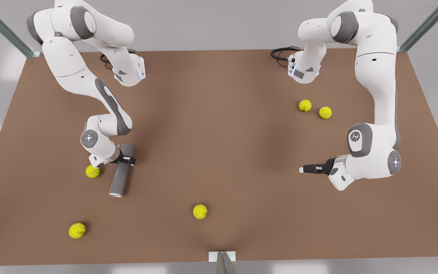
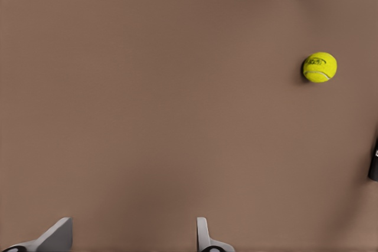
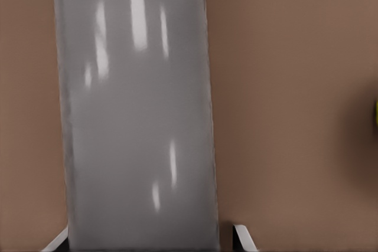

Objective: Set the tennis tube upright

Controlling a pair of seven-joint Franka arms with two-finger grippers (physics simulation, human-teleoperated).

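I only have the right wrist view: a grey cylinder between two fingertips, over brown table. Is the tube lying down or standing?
Observer: Lying down. In the front view the tennis tube rests flat on the table, and the right gripper straddles it with open fingers.
Operator: Which end has the silvery rim?
Observer: The end away from the gripper. The rim points toward the front view's bottom edge, and the gripper sits near the plain end.
Operator: And the other arm?
Observer: The left gripper waits open above the table on the front view's right, well apart from the tube.
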